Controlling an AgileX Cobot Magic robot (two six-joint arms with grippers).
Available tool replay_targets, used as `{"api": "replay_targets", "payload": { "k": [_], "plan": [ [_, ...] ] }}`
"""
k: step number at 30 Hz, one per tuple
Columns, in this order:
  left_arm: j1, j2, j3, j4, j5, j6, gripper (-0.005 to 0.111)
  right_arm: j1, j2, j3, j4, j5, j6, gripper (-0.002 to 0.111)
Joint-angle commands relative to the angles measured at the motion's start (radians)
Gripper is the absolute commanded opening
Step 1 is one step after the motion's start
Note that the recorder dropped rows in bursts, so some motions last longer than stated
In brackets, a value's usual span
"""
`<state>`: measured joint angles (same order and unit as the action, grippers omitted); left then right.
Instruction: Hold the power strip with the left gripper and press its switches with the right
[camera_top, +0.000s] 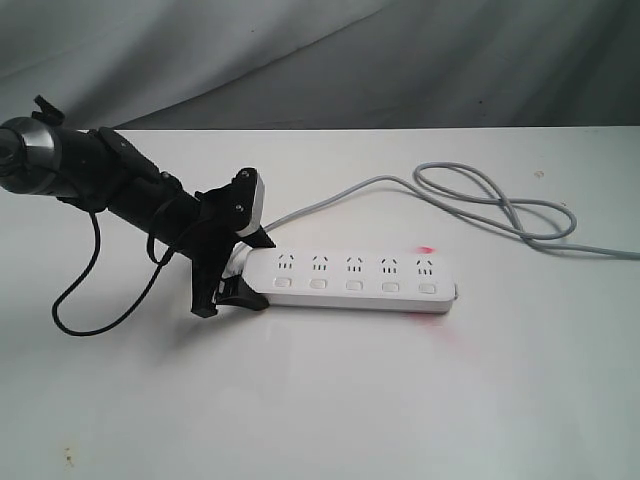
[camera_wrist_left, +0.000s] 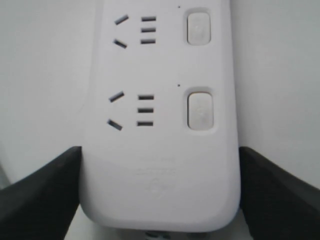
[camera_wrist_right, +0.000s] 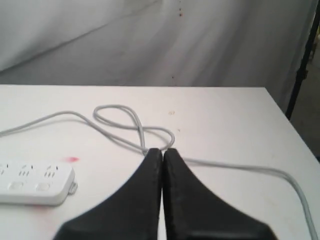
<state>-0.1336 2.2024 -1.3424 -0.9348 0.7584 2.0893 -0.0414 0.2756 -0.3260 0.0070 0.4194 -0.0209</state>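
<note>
Left wrist view: left pincer (camera_wrist_left: 160, 190) pinched the power strip (camera_wrist_left: 160, 150) by one end, on the desk (camera_top: 400, 400).
Only its rounded tip was held, so a hard push on the far switches (camera_top: 390, 287) could swing it loose; right pincer (camera_wrist_right: 162, 152), tips pressed together, hung well apart.

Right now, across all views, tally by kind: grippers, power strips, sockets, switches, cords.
Grippers: 2, the left gripper and the right gripper
Power strip: 1
Sockets: 5
Switches: 5
Cord: 1
Total: 14
</note>
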Motion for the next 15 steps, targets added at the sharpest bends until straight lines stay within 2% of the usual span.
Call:
{"api": "replay_targets", "payload": {
  "k": [1, 8, 15],
  "plan": [
    [-0.006, -0.001, -0.002, -0.009, -0.003, 0.004, 0.0, -0.009, -0.105, 0.129, -0.007, -0.021, 0.016, 0.0],
    [-0.006, -0.001, -0.002, -0.009, -0.003, 0.004, 0.0, -0.009, -0.264, 0.241, -0.007, -0.028, 0.059, 0.0],
    [-0.006, -0.001, -0.002, -0.009, 0.0, 0.004, 0.0, -0.009, -0.276, 0.326, -0.012, -0.054, 0.059, 0.0]
  ]
}}
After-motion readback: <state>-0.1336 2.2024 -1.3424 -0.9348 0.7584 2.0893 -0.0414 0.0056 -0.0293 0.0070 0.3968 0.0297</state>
